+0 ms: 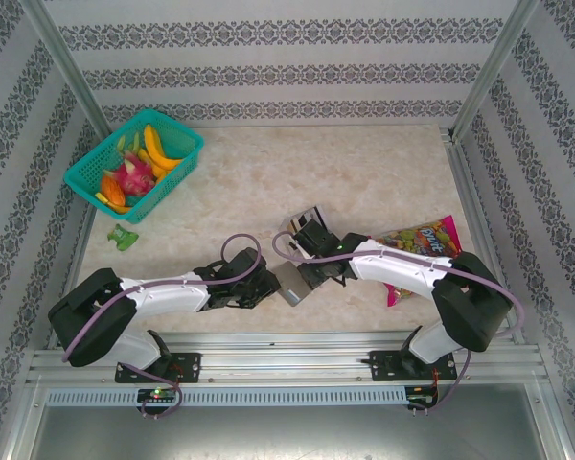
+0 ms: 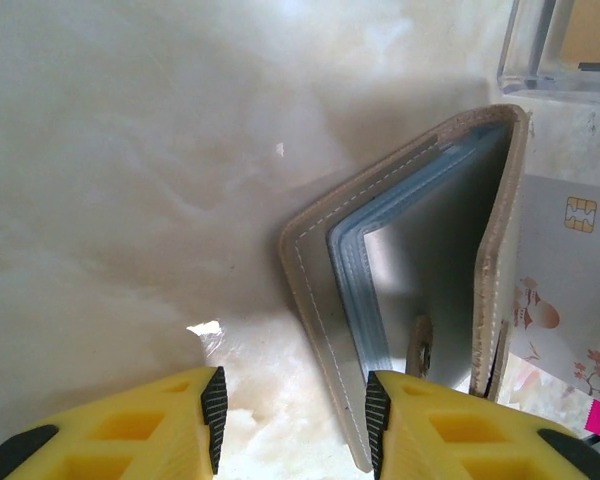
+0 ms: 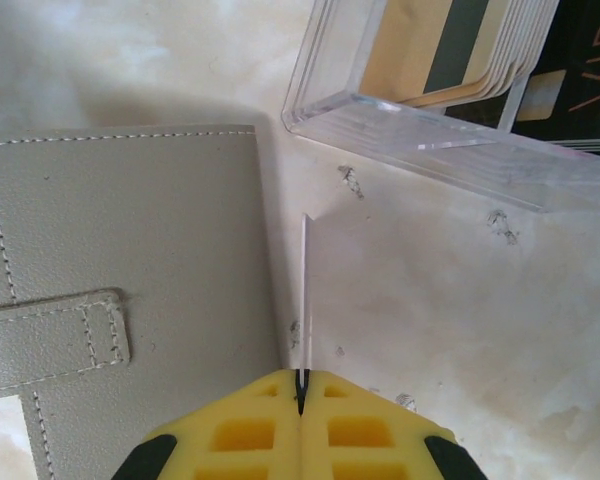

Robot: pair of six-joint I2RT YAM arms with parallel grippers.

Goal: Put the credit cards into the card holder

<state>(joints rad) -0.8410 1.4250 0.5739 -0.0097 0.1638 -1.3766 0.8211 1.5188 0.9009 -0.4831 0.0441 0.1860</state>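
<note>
The right claw (image 3: pixel 302 380) is gripping one pale credit card (image 3: pixel 305 290) by its edge, holding it just beside the grey card holder (image 3: pixel 130 230); the card holder is resting on the counter (image 3: pixel 460 330) between both arms, its cover spread; the left claw (image 2: pixel 295 400) is standing open at this cover; other cards (image 3: pixel 450 50) are sitting in the clear tray (image 3: pixel 430 140) nearby.

bright, even overhead light is washing the pale marbled worktop (image 1: pixel 268 172); a soft shadow is falling beside the grey stitched leather card holder (image 2: pixel 420 280), and glare is glinting on the clear plastic tray (image 3: pixel 450 140).
</note>
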